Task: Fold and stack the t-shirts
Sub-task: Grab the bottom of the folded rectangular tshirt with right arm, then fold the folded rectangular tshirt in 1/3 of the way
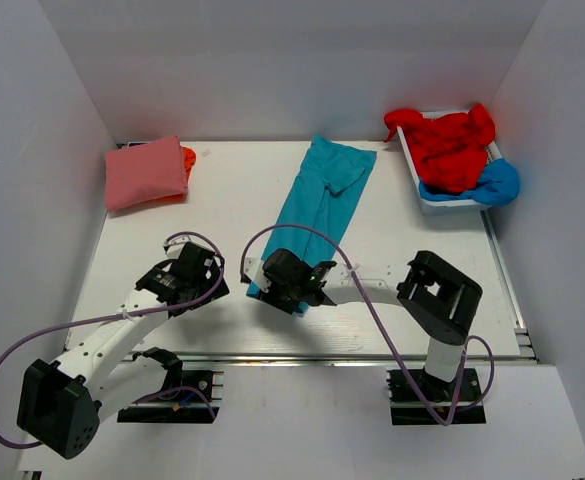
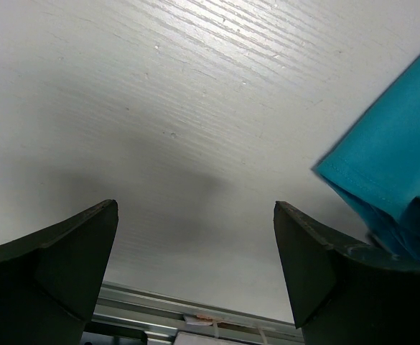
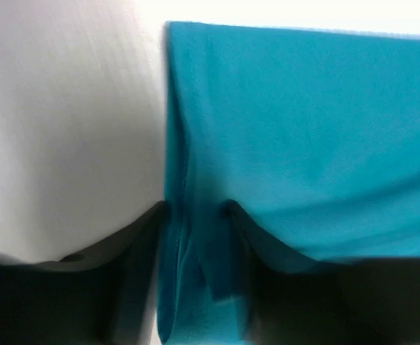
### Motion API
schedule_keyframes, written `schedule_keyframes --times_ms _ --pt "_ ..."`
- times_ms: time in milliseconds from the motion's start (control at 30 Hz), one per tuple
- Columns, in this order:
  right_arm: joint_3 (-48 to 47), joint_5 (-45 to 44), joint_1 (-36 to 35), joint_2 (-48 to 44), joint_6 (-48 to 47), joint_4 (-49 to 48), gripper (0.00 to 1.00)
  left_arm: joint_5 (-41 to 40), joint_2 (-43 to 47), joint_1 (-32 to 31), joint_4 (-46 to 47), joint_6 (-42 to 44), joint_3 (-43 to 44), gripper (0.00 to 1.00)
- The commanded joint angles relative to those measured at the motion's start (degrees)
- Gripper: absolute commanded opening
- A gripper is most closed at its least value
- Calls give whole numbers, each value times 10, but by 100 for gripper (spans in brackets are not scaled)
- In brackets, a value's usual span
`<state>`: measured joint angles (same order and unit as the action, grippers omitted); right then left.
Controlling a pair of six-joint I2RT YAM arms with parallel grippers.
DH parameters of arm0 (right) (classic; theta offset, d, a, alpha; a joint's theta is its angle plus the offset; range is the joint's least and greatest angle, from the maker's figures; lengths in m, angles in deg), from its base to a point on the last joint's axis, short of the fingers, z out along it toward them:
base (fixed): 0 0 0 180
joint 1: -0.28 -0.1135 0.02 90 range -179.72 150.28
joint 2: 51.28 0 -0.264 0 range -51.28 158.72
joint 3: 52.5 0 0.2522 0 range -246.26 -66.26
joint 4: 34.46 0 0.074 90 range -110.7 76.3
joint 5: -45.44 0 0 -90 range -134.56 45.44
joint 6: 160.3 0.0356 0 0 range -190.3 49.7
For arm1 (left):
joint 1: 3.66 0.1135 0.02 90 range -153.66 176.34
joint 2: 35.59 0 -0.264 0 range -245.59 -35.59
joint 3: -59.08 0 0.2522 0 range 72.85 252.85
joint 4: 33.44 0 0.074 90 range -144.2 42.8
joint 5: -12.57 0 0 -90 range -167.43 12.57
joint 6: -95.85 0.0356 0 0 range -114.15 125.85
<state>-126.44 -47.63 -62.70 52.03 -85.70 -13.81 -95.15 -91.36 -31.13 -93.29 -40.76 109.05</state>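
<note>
From above, the teal t-shirt lies as a long narrow strip down the middle of the table. Its near end is under my right gripper. My left gripper hovers just beside that end, over bare board. The pink t-shirt sits folded at the far left on the orange t-shirt. The red t-shirt and bright blue t-shirt are heaped in the bin at the far right. The step in hand, I judge, is taking the near end to fold it over toward the far one. To do it well I want both near corners caught, every layer in the pinch, and a level lift so the strip doesn't skew.

At my right wrist the jaws stand at a middling gap, astride the strip's left folded edge, and cloth bunches between my fingers. The picture is blurred, so I cannot tell whether the pads press the cloth or merely bracket it. A bite deeper than the hem alone would serve better.

At my left wrist the jaws are wide and hold nothing, with bare table between the fingertips. The teal corner shows at the right, against that side's finger — the corner this gripper ought to shift over and take.
</note>
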Motion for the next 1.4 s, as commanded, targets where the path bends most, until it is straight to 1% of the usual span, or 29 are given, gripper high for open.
schedule_keyframes --times_ms 0,67,100,167,200,267,333,433,500,533,667,733,833,867,1067,1233,1367 --pt "9 -41 2 30 7 16 40 -13 10 2 -1 -9 -1 100" --pt "10 -36 3 21 13 20 26 -13 15 2 -7 -9 -1 100" --pt "17 -23 1 18 14 14 17 -13 15 2 -7 -9 -1 100" --pt "24 -12 1 5 21 9 9 -13 15 2 -7 -9 -1 100" --pt "25 3 0 1 23 16 0 -18 15 2 -7 -9 -1 100" --pt "24 49 -4 -12 29 18 0 -18 15 2 -7 -9 4 100" --pt "18 127 -11 -38 31 37 0 -18 15 2 -7 -9 4 100" --pt "7 194 -20 -70 20 70 0 -18 15 2 -12 -9 4 100" --pt "9 204 -21 -89 26 78 0 -18 15 2 -12 -9 4 100" --pt "8 232 -21 -93 27 93 0 -18 15 2 -12 -9 4 100" --pt "-21 267 -17 -99 45 117 0 -18 15 2 -12 -9 11 100" --pt "-22 263 -14 -106 52 120 0 -18 9 2 -17 -9 11 100" --pt "-30 228 -5 -102 61 126 0 -18 4 2 -17 -9 17 100" --pt "-34 198 0 -102 65 127 0 -12 4 2 -11 -9 17 100" --pt "-49 178 54 -87 81 125 0 -7 -18 2 -6 -3 22 100" --pt "-68 196 101 -78 86 115 0 -1 -36 2 5 2 22 100" --pt "-84 212 141 -65 66 128 0 4 -67 2 22 7 27 100"
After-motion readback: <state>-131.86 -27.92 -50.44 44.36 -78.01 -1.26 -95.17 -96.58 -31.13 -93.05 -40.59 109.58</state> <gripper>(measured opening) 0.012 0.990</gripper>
